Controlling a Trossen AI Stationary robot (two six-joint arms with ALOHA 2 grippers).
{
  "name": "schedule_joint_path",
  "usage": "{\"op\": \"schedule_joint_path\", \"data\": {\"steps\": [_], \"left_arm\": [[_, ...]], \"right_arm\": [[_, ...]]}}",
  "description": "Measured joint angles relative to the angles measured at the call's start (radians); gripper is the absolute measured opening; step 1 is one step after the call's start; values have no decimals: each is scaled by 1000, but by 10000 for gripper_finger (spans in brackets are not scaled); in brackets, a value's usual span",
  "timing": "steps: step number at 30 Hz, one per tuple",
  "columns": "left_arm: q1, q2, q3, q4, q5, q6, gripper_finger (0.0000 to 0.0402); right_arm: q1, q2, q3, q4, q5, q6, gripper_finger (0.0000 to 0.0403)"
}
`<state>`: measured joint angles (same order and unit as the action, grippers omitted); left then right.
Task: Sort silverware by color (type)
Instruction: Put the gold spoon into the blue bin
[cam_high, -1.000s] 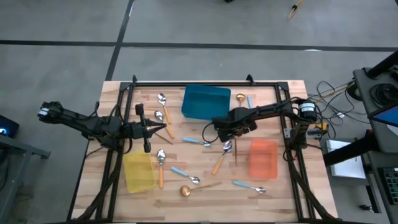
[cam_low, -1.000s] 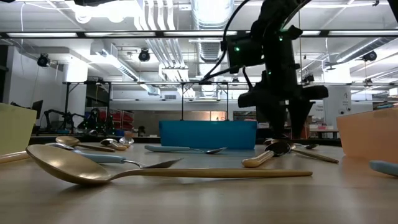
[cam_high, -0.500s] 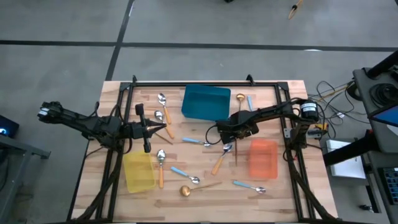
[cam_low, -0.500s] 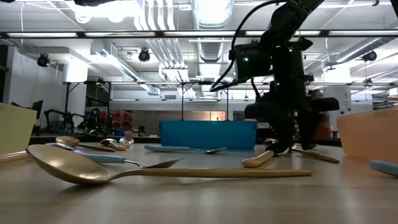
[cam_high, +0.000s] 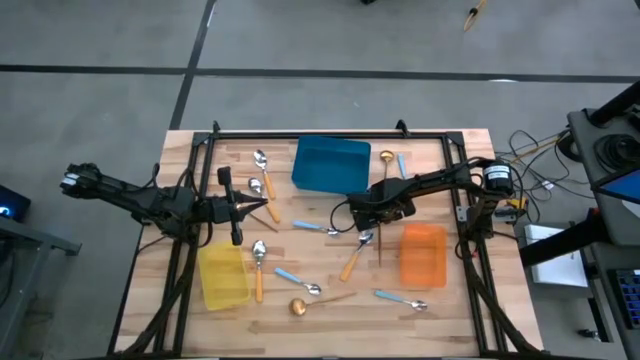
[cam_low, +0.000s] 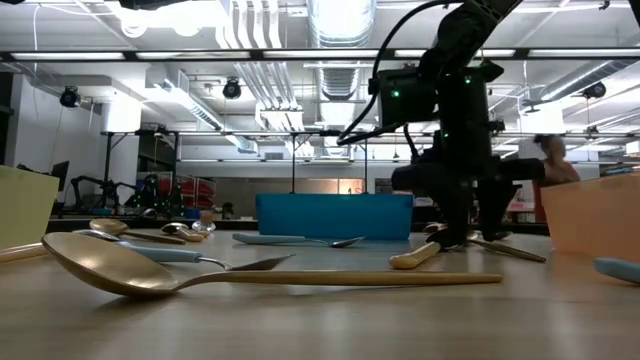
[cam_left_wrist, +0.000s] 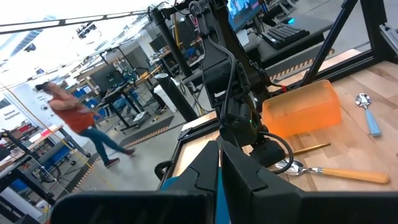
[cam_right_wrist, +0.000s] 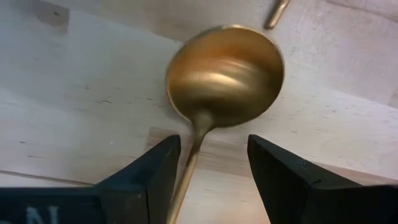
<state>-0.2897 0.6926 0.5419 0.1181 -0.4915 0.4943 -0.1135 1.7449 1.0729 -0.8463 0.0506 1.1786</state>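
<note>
The table (cam_high: 440, 300) is lying under the right gripper (cam_right_wrist: 208, 163), which is hanging low over mid-table with its fingers (cam_right_wrist: 147, 174) about half open, gripping nothing. Just beside it the orange bin (cam_high: 422, 254) is sitting, the blue bin (cam_high: 331, 165) a little behind. Between the fingers a gold spoon (cam_right_wrist: 219, 78) is lying on the wood, its thin handle running down the gap. The left gripper (cam_left_wrist: 219, 163) is waiting clenched, well apart, near the yellow bin (cam_high: 222, 277).
</note>
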Motion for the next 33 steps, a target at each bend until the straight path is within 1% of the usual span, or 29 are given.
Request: {"op": "schedule_joint_path", "data": {"steps": [3,13,17,25,33], "left_arm": [[0,0,0,0,0,0,0],[0,0,0,0,0,-1,0],[0,0,0,0,0,-1,0],[0,0,0,0,0,-1,0],[0,0,0,0,0,-1,0]], "right_arm": [[0,1,0,13,4,0,162],[1,4,-1,53,5,2,70],[1,4,-4,64,7,8,42],[1,4,-5,71,10,38,15],[1,-3,-5,69,11,37,11]]}}
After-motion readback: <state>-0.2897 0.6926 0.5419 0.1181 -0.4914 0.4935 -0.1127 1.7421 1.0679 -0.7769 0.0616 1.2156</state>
